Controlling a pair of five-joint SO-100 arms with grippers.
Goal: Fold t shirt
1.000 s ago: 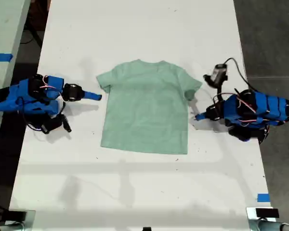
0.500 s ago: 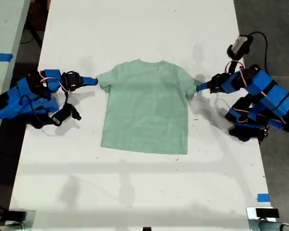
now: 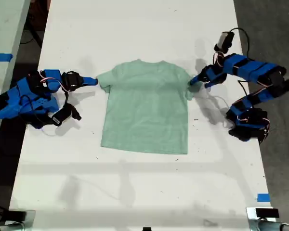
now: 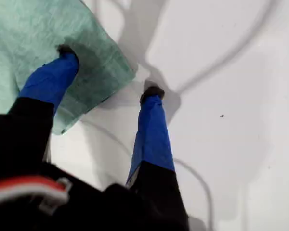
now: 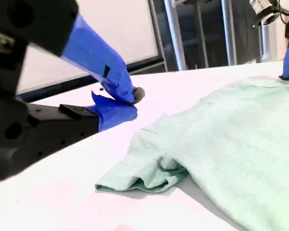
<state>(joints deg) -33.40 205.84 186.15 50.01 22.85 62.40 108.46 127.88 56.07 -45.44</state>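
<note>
White table point(image 3: 135, 192), one t shirt point(image 3: 147, 108); first end effector point(image 4: 108, 72) spread, second end effector point(image 5: 127, 103) pressed together.

From my first wrist view, only 1 sleeve of the t shirt point(image 4: 48, 53) shows; the rest runs past the frame edge. One finger point(image 4: 50, 79) of my first gripper point(image 4: 108, 72) covers part of that sleeve, and I cannot tell whether its tip presses the cloth. From my second wrist view, the shirt's lower part is cut off at the frame edge, and the sleeve near my second gripper point(image 5: 127, 102) is bunched, hiding its underside. The far gripper tip is too small to read. In the exterior view, the table point(image 3: 135, 192) runs past the frame.
</note>
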